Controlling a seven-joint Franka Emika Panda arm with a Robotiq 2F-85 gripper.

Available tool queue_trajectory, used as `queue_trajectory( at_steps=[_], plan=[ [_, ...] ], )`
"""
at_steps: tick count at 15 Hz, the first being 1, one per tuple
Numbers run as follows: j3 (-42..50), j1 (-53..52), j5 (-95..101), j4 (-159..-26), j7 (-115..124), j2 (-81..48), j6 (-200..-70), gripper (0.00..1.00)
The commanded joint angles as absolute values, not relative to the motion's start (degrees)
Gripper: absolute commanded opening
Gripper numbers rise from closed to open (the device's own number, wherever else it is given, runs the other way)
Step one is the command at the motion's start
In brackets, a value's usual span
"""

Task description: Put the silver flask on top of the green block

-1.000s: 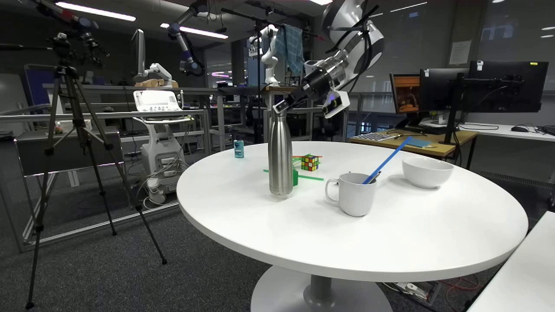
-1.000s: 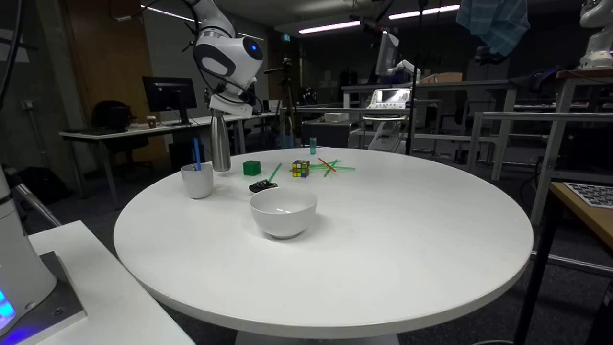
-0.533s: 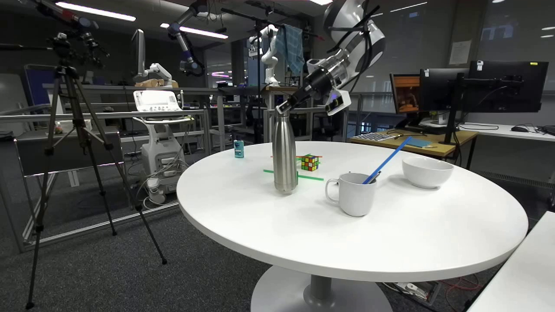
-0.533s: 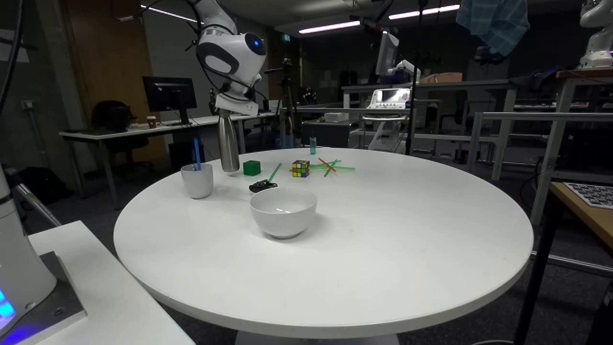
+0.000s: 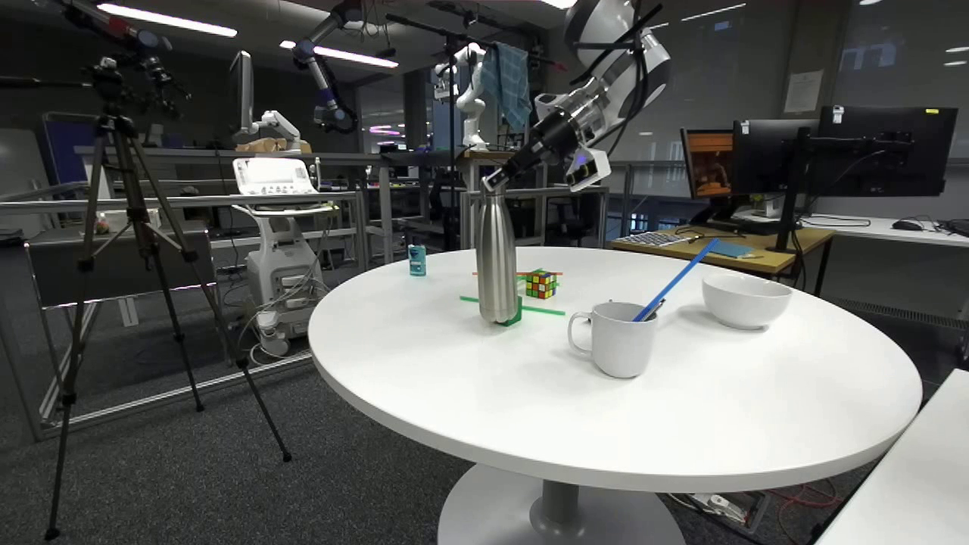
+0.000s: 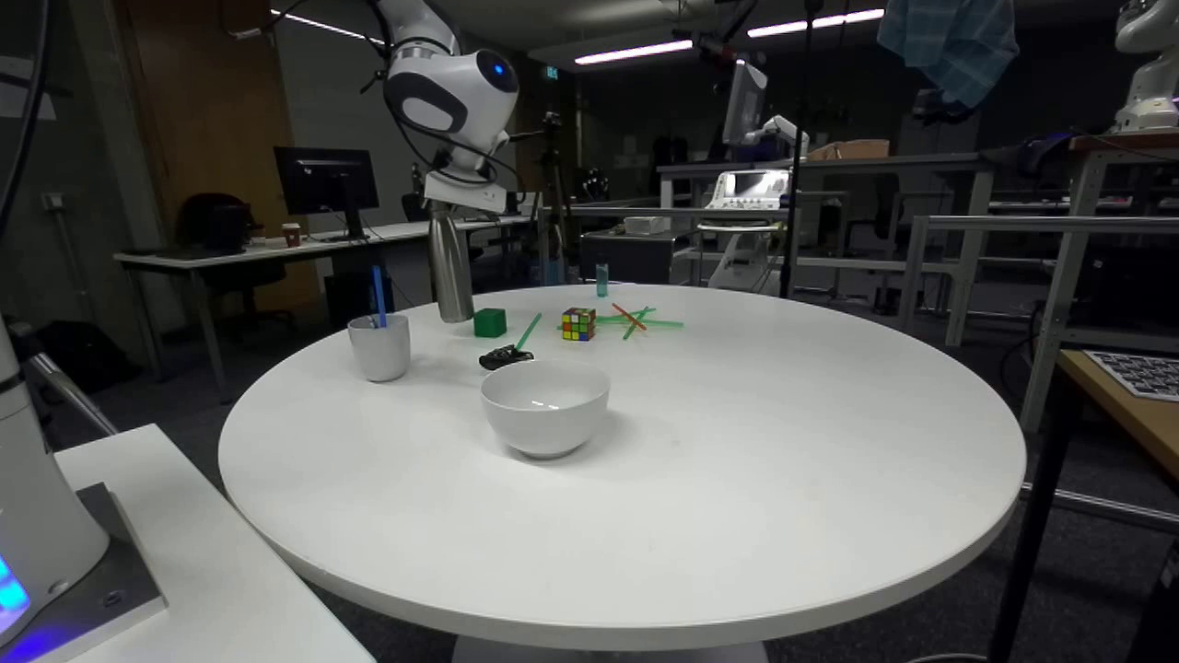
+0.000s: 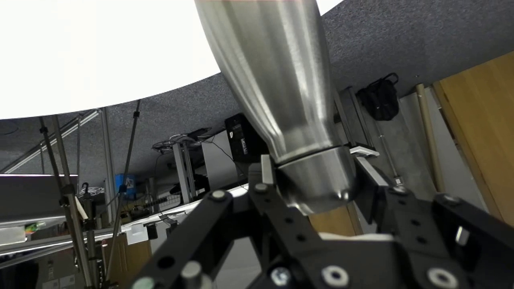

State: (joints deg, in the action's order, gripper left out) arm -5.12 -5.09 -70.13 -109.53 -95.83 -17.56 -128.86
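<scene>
The silver flask [image 5: 496,261] hangs slightly tilted from my gripper [image 5: 496,182], which is shut on its cap. In the wrist view, my gripper [image 7: 318,172] has a finger on each side of the cap of the flask [image 7: 273,72]; its base is out of that view. The green block [image 5: 515,314] is partly hidden behind the flask's base. In an exterior view the flask [image 6: 450,267] is just left of the green block [image 6: 490,322], its base a little above the block's bottom edge. I cannot tell whether they touch.
A white mug [image 5: 621,348] with a blue stick stands near the flask. A Rubik's cube [image 6: 578,324], green and orange sticks [image 6: 636,319], a black object [image 6: 506,357], a white bowl [image 6: 544,405] and a teal item [image 5: 417,260] are on the white round table [image 6: 737,479].
The flask and gripper have moved right in both exterior views and risen a little, bringing the flask closer to the green block. The block has shifted slightly right in an exterior view.
</scene>
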Motion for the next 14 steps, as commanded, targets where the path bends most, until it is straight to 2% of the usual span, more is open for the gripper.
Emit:
queue_trajectory(
  at_steps=[1,14],
  plan=[
    [-4.88,-4.95,-67.91,-106.15,-93.95,-17.20,-130.18,0.27],
    [-4.98,-4.58,-67.40,-105.11,-94.13,-16.46,-132.63,0.27]
  ],
)
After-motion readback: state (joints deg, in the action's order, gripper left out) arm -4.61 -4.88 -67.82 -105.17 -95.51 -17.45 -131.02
